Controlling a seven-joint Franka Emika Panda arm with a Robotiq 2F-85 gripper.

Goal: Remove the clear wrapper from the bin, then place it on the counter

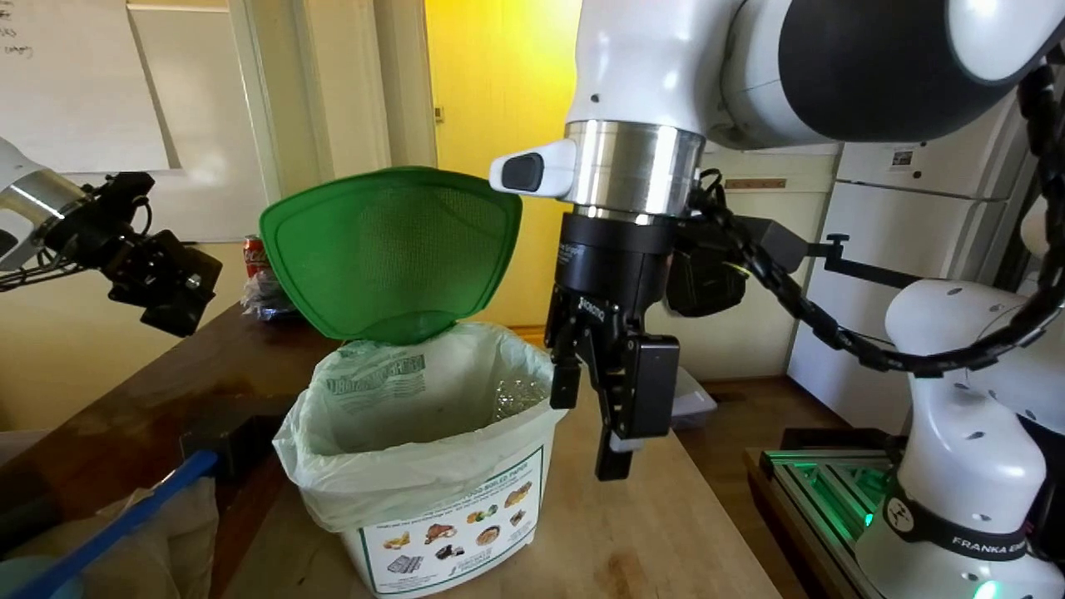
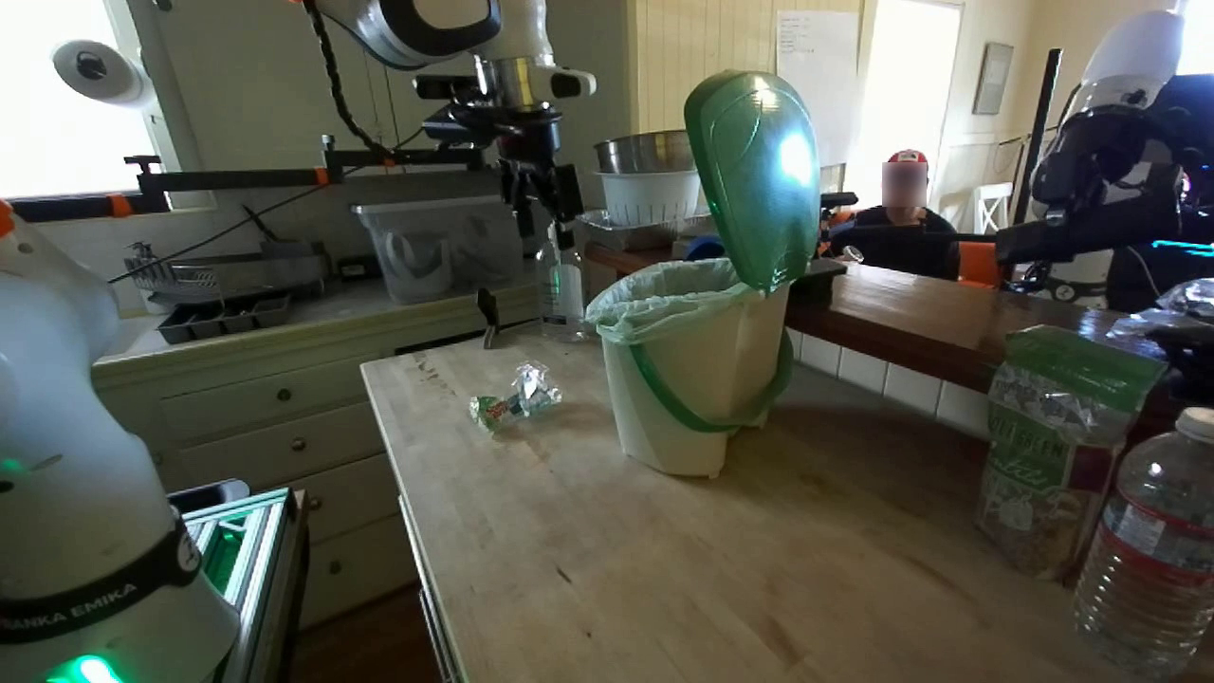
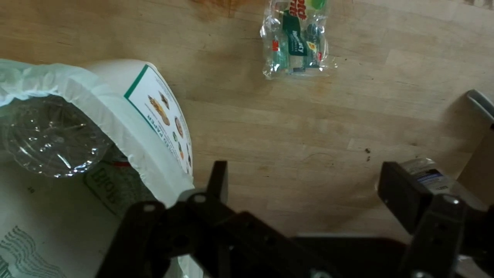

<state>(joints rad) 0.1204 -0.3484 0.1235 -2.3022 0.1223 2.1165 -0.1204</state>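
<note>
Green and red print is borne by a crumpled clear wrapper (image 3: 296, 42), which is seen laid on the wooden counter (image 2: 588, 541) near the white bin (image 2: 659, 436), outside it and apart from it. Beside the bin, the black gripper (image 3: 303, 177) is held above the counter, its two fingers (image 3: 218, 177) spread widely apart in a released position. The bin's green lid (image 1: 395, 249) is raised on the side away from the label (image 1: 466, 528), on which foods are pictured, and a pale liner (image 1: 383, 482) is folded outward over the rim. Inside the bin, a round piece of clear plastic (image 3: 58, 135) is caught by the light. In an exterior view, a clear bottle (image 2: 561, 294) is stood farther back on the counter than the bin, while a green-topped pouch (image 2: 1053, 465) and a water bottle (image 2: 1152, 560) are set next to each other on the camera's side of the bin. Well beyond the bin, a person (image 2: 901, 251) in a red cap is glimpsed, the face blurred. Past the bin's raised lid, a red can (image 1: 252, 254) is partly shown.
</note>
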